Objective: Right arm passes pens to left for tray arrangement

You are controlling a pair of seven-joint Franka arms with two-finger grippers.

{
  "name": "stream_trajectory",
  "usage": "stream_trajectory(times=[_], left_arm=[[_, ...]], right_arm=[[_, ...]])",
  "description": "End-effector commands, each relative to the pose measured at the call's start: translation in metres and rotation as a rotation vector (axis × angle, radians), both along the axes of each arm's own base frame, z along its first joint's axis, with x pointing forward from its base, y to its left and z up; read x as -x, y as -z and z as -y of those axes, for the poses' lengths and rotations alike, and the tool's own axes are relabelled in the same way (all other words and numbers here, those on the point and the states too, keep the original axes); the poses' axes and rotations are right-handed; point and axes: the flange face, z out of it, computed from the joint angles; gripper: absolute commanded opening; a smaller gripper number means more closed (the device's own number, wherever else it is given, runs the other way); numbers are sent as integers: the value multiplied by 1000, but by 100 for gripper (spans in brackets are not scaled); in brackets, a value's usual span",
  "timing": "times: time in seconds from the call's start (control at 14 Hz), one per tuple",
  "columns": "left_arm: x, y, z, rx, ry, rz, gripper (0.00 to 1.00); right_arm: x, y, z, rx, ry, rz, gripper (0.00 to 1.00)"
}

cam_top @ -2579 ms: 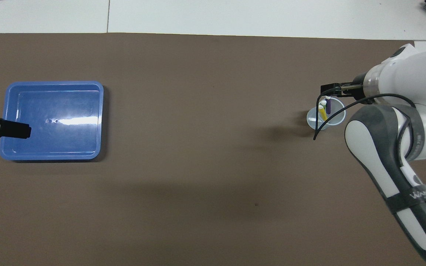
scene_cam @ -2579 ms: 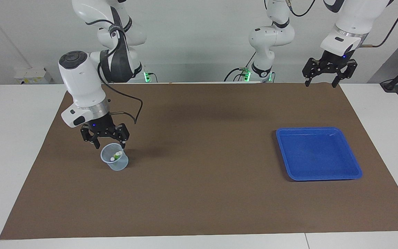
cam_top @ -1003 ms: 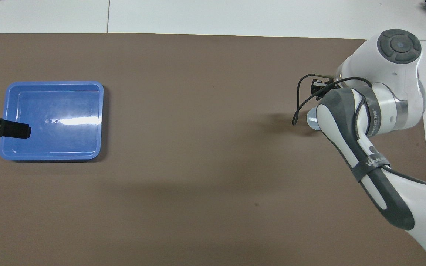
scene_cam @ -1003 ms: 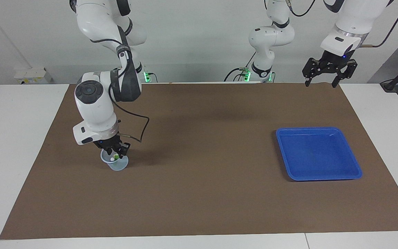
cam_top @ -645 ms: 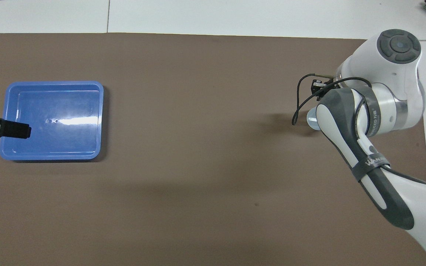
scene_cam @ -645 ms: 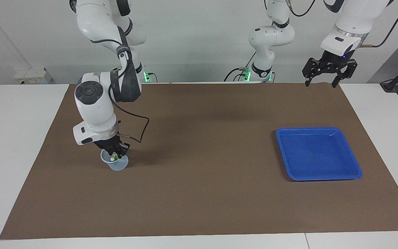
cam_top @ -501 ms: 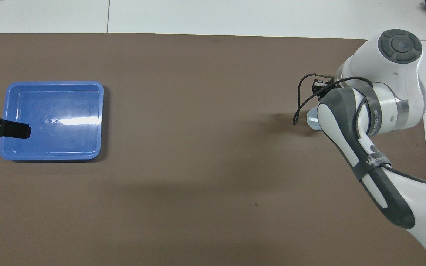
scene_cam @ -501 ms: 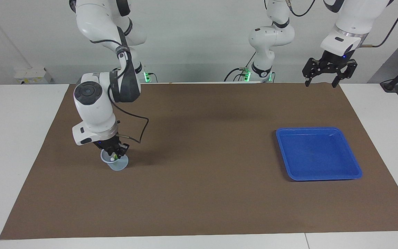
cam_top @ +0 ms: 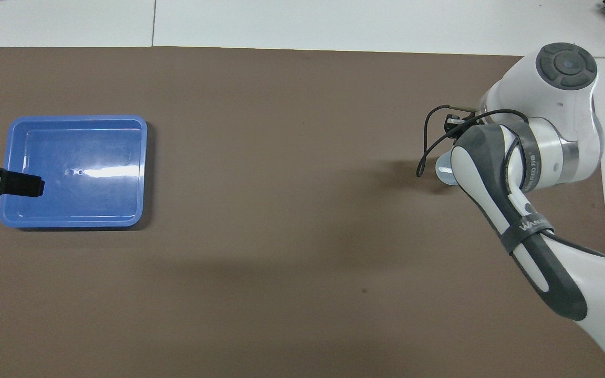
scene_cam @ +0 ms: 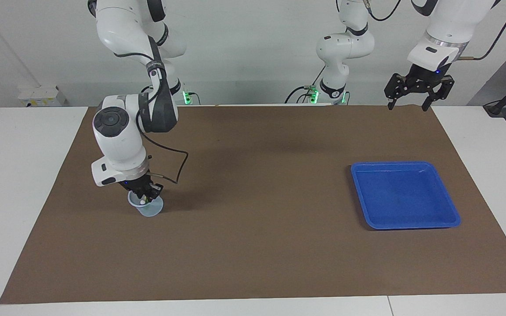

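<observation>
Cup [scene_cam: 146,207] is mostly hidden in the overhead view – the right arm's forearm covers it, only a sliver of rim shows. Pens [scene_cam: 144,201] barely readable: a whitish tip and a bit of green inside the cup in the facing view, other colours not visible. Right gripper [scene_cam: 144,194] is down at the cup's mouth, fingers drawn in around the pen tops – cannot tell if it's actually clamped on one. Left gripper [scene_cam: 412,101] waits with fingers spread wide, holding nothing, high over the tray. Tray [scene_cam: 404,194] is bright blue, rectangular, raised rim, nothing in it, well apart from the cup, toward the left arm's end of the table.
</observation>
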Motion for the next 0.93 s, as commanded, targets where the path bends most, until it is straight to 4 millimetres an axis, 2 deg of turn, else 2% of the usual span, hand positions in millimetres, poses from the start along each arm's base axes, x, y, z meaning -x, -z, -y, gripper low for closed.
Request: stream_trajectory(times=[0.0, 0.36, 0.43, 0.64, 0.86], left_arm=[[9, 0, -2, -14, 7, -1, 100], [9, 0, -2, -14, 7, -1, 100], [9, 0, -2, -14, 7, -1, 100], [9, 0, -2, -14, 7, -2, 100], [9, 0, -2, -14, 7, -1, 100]], right_arm=[[-2, 5, 1, 18, 20, 2, 24], [-1, 7, -1, 14, 20, -2, 19], [-1, 7, -1, 14, 20, -2, 21], [-2, 6, -1, 13, 22, 0, 35], [-2, 4, -4, 4, 22, 1, 36]])
